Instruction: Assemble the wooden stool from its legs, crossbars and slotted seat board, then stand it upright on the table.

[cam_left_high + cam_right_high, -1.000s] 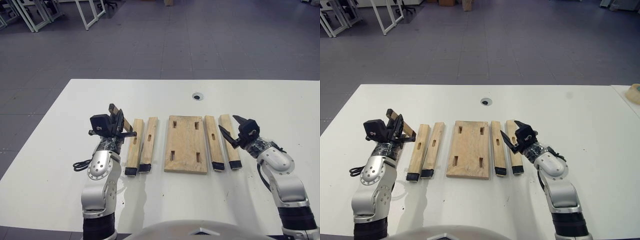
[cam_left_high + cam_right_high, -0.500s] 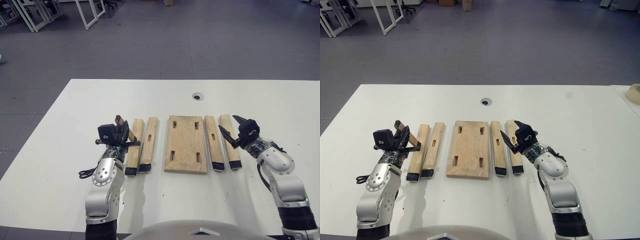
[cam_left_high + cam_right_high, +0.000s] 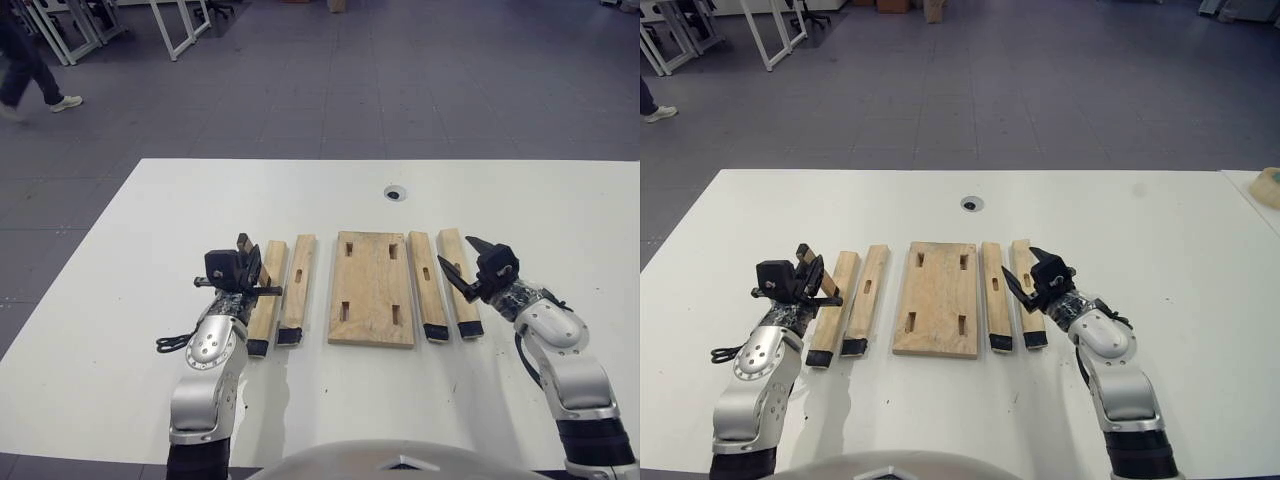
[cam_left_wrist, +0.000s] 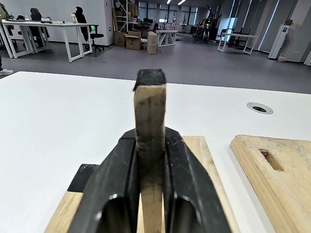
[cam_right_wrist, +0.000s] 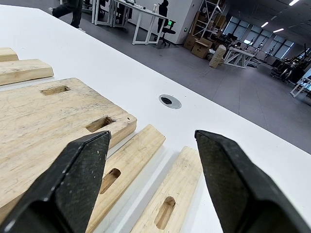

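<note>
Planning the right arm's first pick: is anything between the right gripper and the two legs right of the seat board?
Nothing visible: the right gripper hangs open just above the outer leg, the inner leg beside it.

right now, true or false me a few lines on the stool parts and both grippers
The left gripper is shut on a wooden bar. True.
The right gripper holds a leg. False: it is open and empty, above the legs right of the seat board.
The seat board lies flat on the table. True.
The stool stands assembled. False: its parts lie apart.
Two legs lie on each side of the seat board. True.
</note>
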Available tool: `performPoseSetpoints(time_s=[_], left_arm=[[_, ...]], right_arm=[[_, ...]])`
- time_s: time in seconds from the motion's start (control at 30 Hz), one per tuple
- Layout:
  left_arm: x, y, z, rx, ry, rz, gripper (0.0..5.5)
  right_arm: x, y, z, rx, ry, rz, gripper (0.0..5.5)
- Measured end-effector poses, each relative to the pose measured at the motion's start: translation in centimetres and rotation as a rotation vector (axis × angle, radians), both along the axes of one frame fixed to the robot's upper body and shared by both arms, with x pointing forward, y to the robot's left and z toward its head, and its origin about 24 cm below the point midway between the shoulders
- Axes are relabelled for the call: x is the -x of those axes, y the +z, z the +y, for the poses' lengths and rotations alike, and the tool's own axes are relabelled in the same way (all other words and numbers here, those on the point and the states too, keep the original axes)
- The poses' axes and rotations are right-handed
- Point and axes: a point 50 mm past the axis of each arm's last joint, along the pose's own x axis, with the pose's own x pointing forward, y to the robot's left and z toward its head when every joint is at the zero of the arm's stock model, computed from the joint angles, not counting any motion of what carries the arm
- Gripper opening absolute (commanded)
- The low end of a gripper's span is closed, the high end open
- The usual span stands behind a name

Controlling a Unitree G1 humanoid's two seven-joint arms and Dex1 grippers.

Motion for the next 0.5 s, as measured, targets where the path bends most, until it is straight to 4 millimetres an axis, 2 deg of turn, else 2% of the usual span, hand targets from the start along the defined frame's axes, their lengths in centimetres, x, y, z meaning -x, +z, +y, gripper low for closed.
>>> performPoseSetpoints(time_s=[0.23,0.37,0.5], left_arm=[[1.7,-0.3,-0.2,-0.040,0.014,-0.095,0.40],[3.0,-1.3,-0.5,-0.055,-0.012,-0.134,0.40],[3.1,-1.7,-0.8,-0.037,-0.051,-0.145,0.40]], right_arm=[[0.0,0.0,0.0,0.000,0.000,-0.001,3.19],[0.0,0.0,0.0,0.001,0.000,0.000,3.19],[0.7,-0.8,-0.3,0.001,-0.010,0.033,3.19]])
